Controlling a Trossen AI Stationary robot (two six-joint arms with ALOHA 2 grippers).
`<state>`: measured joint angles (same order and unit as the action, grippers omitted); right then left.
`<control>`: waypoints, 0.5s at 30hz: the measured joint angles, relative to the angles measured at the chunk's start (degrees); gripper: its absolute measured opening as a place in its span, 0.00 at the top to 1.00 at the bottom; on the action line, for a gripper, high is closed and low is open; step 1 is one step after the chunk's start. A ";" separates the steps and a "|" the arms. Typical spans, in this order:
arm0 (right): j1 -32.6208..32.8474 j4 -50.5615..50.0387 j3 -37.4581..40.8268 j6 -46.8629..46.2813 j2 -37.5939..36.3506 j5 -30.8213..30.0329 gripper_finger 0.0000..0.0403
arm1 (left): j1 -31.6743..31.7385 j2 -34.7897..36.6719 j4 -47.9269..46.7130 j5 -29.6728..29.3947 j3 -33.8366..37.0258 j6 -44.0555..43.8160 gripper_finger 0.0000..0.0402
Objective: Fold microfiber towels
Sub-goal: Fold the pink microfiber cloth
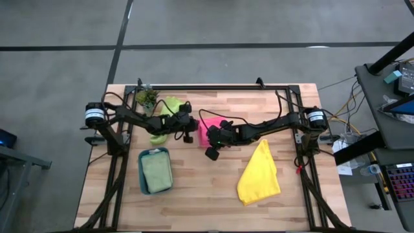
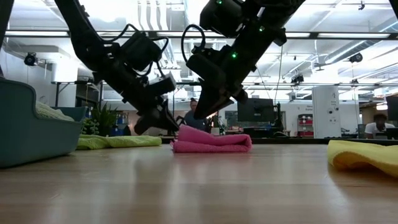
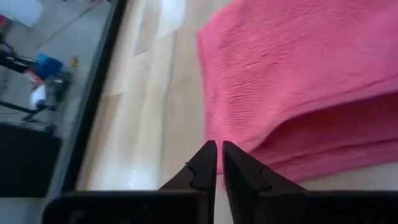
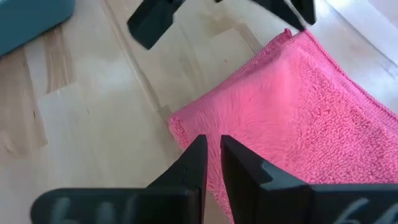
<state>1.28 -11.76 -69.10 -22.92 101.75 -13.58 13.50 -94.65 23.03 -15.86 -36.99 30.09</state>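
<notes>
Four towels (image 1: 258,171) on wooden table (image 1: 207,200)

You have even overhead lighting; in the low view the ceiling strip lights (image 2: 186,34) flare white behind the dark arms. Both wrist views read soft, with window glare on the table (image 3: 165,18). Your pink towel (image 4: 298,118) casts only a faint shadow.

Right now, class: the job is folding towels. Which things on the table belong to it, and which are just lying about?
Belong to the job:
pink towel
yellow towel
lime green towel
pale sage green towel, lying in the tray

Just lying about:
teal tray
potted plant
</notes>
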 joint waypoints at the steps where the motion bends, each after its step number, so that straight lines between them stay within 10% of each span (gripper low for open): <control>1: 0.00 -0.03 0.04 0.00 0.00 0.00 0.91 | 0.02 -0.10 0.15 -0.46 0.00 0.68 0.97; 15: -0.04 -4.21 0.06 3.91 -2.04 0.06 0.91 | -0.21 3.06 -4.16 6.86 0.00 -8.59 0.91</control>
<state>1.23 -15.97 -69.04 -19.01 99.72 -13.52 13.29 -91.60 18.86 -9.00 -36.99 21.50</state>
